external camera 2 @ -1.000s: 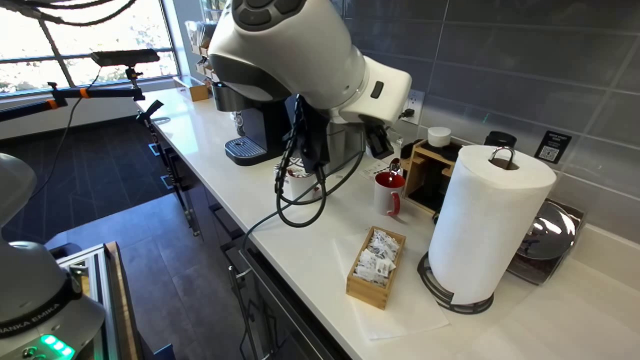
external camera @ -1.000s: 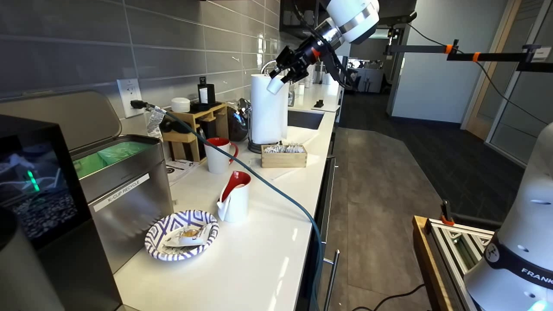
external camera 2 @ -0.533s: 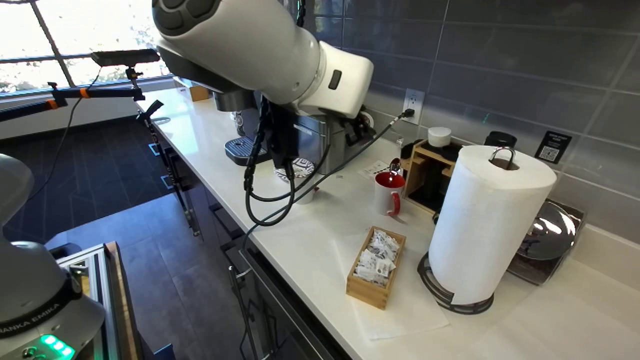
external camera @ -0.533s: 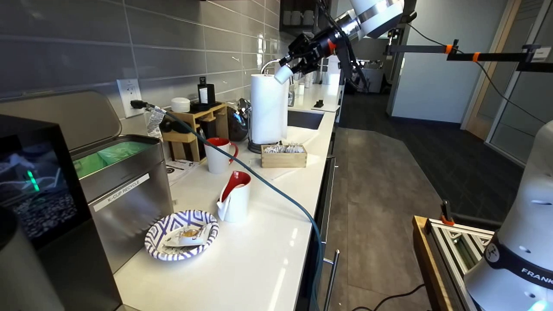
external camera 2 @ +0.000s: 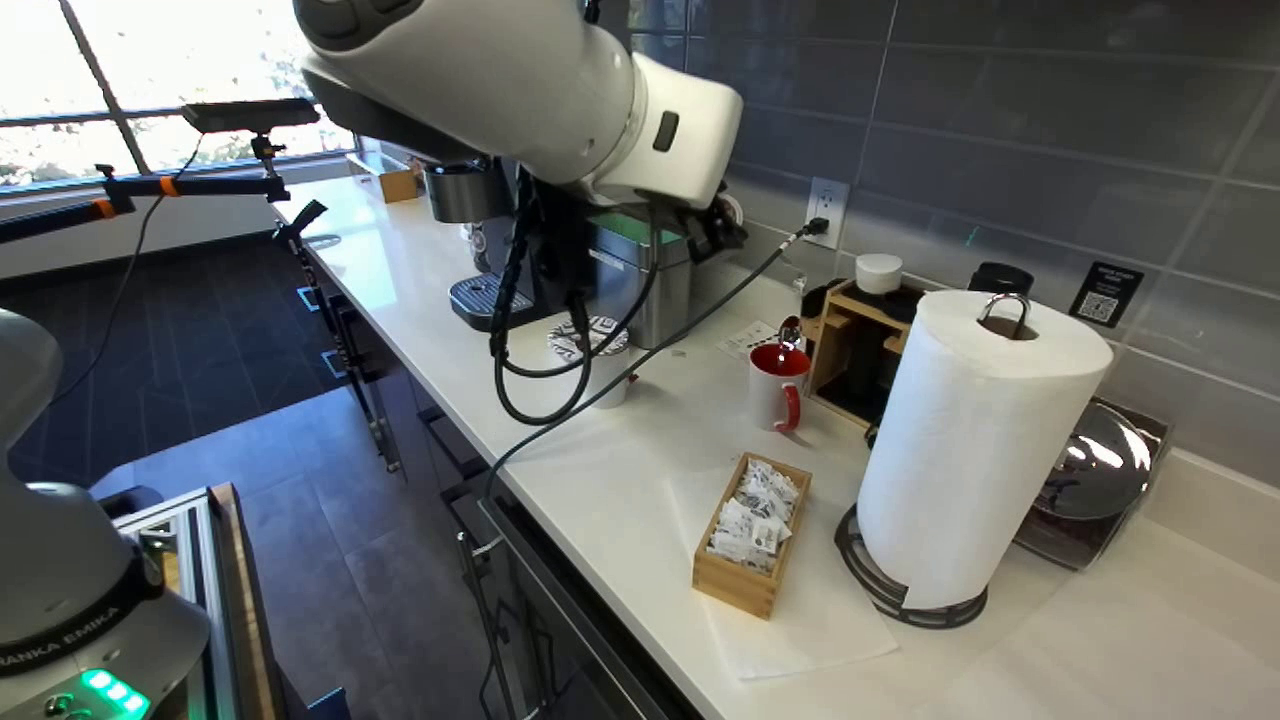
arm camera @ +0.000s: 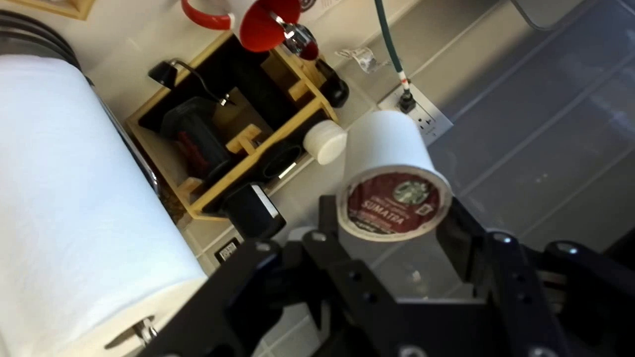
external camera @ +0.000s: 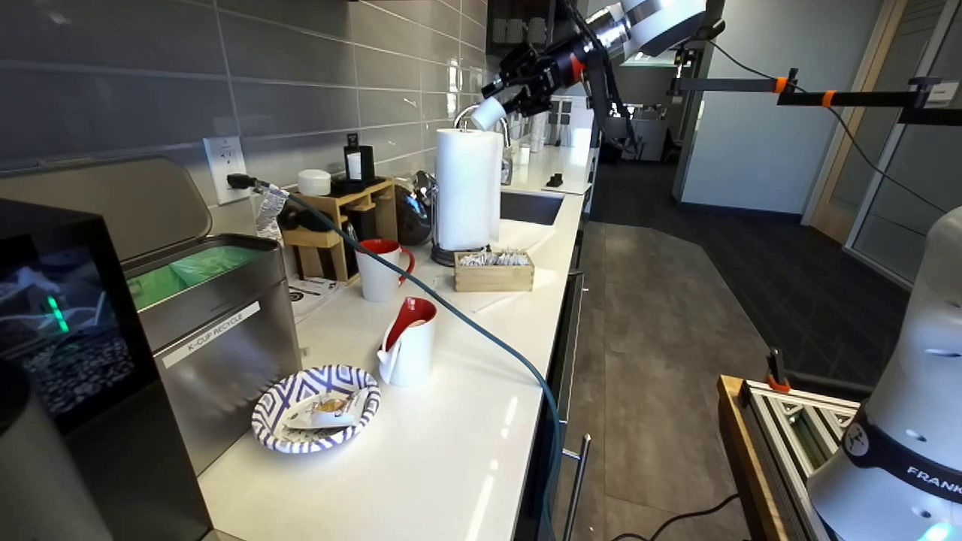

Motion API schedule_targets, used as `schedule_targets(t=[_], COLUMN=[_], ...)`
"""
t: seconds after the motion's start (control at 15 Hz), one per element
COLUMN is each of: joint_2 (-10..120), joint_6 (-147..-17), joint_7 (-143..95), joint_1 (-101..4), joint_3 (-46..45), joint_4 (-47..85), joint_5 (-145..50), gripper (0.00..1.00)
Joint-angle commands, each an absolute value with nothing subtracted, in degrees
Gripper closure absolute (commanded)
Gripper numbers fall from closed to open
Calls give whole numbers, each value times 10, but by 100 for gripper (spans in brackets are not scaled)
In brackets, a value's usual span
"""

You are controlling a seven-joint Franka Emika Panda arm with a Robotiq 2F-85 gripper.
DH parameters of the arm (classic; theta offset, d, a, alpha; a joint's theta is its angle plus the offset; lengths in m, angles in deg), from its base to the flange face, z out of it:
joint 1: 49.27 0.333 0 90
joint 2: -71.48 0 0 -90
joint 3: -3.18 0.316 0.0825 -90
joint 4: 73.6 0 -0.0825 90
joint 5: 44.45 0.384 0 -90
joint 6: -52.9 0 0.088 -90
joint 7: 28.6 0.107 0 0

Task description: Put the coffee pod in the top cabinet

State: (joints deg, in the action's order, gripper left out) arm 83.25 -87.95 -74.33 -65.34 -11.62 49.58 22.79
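Note:
My gripper point(arm camera: 392, 218) is shut on the coffee pod point(arm camera: 387, 141), a white cup with a dark red "Sumatra" lid, held by its rim between the fingertips. In an exterior view the pod point(external camera: 488, 113) hangs in the air at the tip of my gripper point(external camera: 502, 94), just above the paper towel roll's top in the picture. In an exterior view the gripper point(external camera 2: 715, 235) is mostly hidden behind the arm. The top cabinet point(external camera: 518, 34) shows in an exterior view, dark and high on the wall, with cups inside; the arm partly overlaps it. It is out of the wrist view.
A tall paper towel roll point(external camera 2: 985, 450) stands on the counter beside a wooden box of packets point(external camera 2: 750, 535). A wooden organizer point(arm camera: 238, 124), red-and-white mug point(external camera 2: 778, 385), K-cup recycle bin point(external camera: 225, 361) and coffee machine point(external camera 2: 510, 265) are along the wall. A cable point(external camera: 481, 330) crosses the counter.
The gripper has risen with the pod in it. The arm has swung back from the wall, rightward in an exterior view, mostly in the first half second. The counter objects have not moved.

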Motion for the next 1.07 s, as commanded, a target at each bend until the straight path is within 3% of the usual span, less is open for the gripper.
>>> schedule_targets(t=[0.0,1.0], joint_2=[850,857], joint_6=[-839,-795], joint_7=[-753,-833], joint_1=[-644,-657], joint_3=[-147,-188], joint_4=[452,330], joint_5=[282,588], gripper=[72,72])
